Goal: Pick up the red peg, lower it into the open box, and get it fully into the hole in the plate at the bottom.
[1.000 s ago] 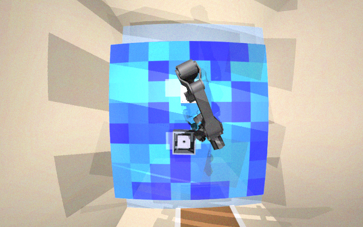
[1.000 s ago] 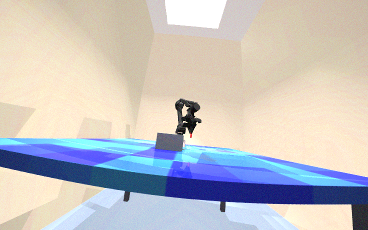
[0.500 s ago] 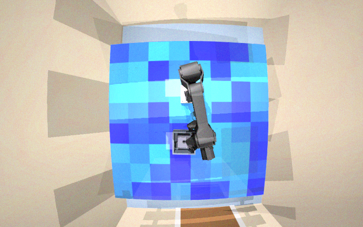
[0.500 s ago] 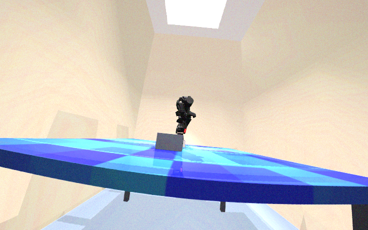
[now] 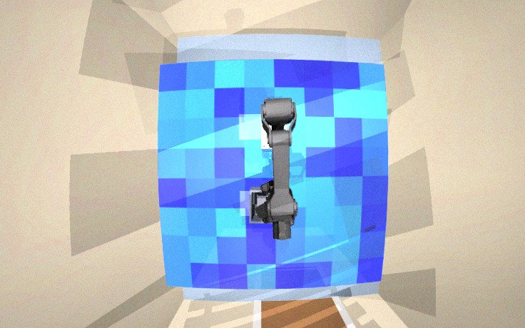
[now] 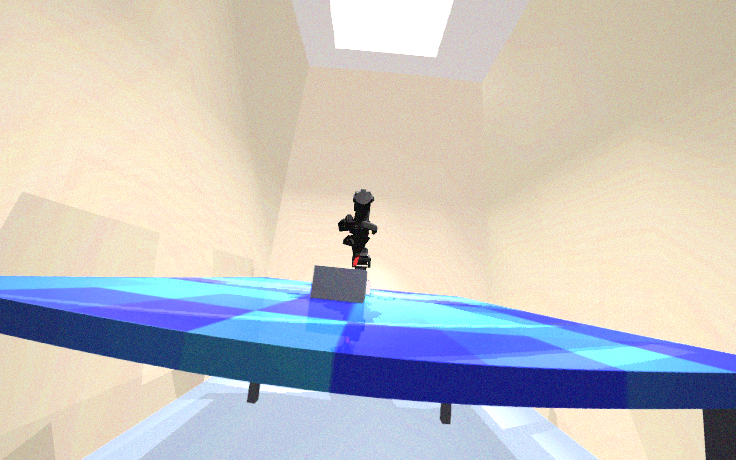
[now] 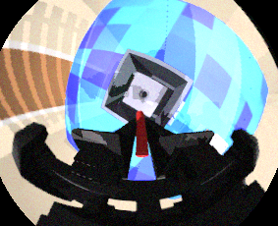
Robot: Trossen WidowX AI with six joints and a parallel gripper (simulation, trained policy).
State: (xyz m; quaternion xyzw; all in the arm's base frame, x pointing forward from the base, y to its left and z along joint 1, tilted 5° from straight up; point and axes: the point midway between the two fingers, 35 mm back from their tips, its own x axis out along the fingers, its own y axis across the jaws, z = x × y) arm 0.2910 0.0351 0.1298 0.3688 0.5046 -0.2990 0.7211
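Note:
My gripper [image 7: 140, 121] is shut on the red peg [image 7: 141, 142] [image 6: 356, 261]. The peg points out from the fingertips and looks slightly tilted in the exterior view. It is held in the air, above rim height and near the right side of the open grey box [image 6: 338, 284] [image 5: 252, 205] [image 7: 183, 78]. In the wrist view the pale plate [image 7: 134, 97] shows at the box's bottom, with its dark hole [image 7: 143, 94] just beyond the peg's tip. From above, the arm and hand cover the box's right part and the peg.
The box stands on the blue checkered table [image 5: 200, 248] [image 6: 474, 342]. The arm [image 5: 281, 167] reaches over the table from its base, where a white block [image 5: 264, 143] shows partly beneath it. Shadows and bright patches cross the table top.

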